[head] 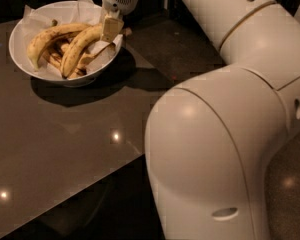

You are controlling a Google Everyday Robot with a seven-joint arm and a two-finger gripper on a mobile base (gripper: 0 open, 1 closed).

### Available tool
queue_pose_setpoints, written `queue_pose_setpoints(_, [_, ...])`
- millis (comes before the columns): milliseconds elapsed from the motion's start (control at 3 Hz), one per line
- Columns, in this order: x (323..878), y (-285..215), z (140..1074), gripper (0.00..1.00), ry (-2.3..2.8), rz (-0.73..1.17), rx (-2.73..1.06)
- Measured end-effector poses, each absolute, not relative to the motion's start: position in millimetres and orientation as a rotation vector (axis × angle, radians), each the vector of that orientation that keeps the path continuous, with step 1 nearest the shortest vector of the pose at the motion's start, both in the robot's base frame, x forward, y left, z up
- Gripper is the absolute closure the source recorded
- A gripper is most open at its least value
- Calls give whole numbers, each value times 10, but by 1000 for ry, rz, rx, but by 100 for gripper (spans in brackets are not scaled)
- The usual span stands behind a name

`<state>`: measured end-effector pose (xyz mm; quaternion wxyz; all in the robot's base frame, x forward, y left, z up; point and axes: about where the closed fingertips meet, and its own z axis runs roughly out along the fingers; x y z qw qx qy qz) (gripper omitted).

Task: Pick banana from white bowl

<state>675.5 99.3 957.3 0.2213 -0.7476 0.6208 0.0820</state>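
The white bowl [21, 54] with white paper lining stands at the table's far left. In it lies the banana [79, 46], plump and mostly clean yellow, curving from the bowl's front up to its right rim. A longer, browner-streaked banana [47, 38] lies behind it, with small browned ones underneath. My gripper [111, 28] comes down from the top of the view and sits right at the banana's upper right end, covering its tip.
The dark glossy table [65, 144] runs to an edge at the front right. My large white arm [225, 134] fills the right side of the view. Dark floor lies beyond the table's edge.
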Motion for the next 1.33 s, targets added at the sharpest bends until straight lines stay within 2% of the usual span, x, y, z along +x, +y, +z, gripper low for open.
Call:
queue_pose_setpoints(333, [6469, 644, 9708, 100, 1776, 261, -1944])
queue_pose_setpoints(1333, [6325, 610, 9687, 100, 1776, 282, -1919])
